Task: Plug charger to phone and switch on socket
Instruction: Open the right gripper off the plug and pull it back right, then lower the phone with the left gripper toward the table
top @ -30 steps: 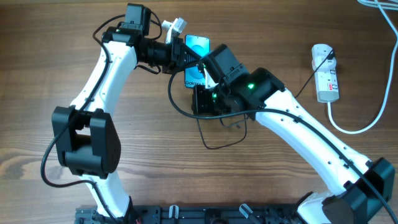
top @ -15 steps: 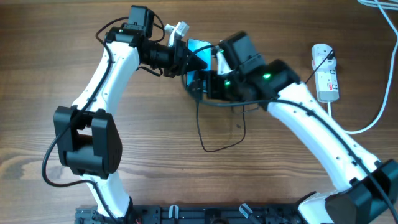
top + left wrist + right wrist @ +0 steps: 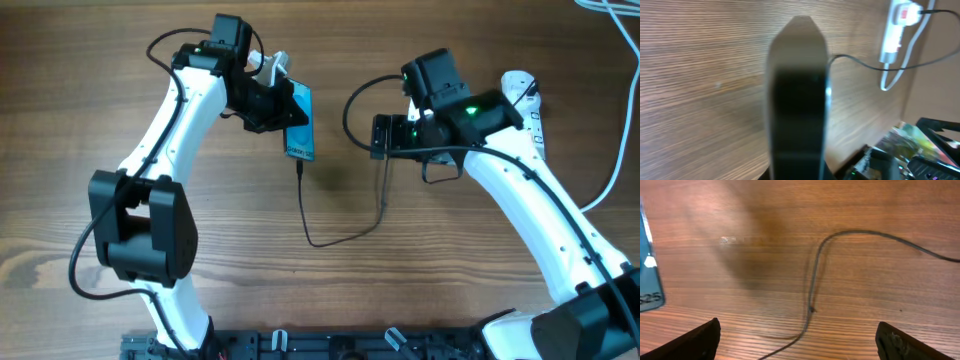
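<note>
In the overhead view my left gripper (image 3: 283, 108) is shut on the phone (image 3: 300, 124) and holds it tilted at the back centre, teal screen showing. The charger (image 3: 305, 205), a thin black cable, meets the phone's lower edge with its tip and loops over the wood toward the right. My right gripper (image 3: 378, 137) stands open to the right of the phone, holding nothing. In the right wrist view its fingers (image 3: 695, 342) spread wide above the charger (image 3: 812, 292), and the phone (image 3: 647, 282) shows at the left edge. The socket (image 3: 527, 118) lies at the far right.
A thick white cord (image 3: 600, 190) curves from the socket off the right edge. In the left wrist view the phone (image 3: 797, 100) fills the middle edge-on and blurred, with the socket (image 3: 896, 25) beyond it. Arm bases stand along the front edge.
My right gripper has opened, let go at the phone's lower edge and pulled away to the right. The left gripper still holds the phone, now with the cable hanging from it.
</note>
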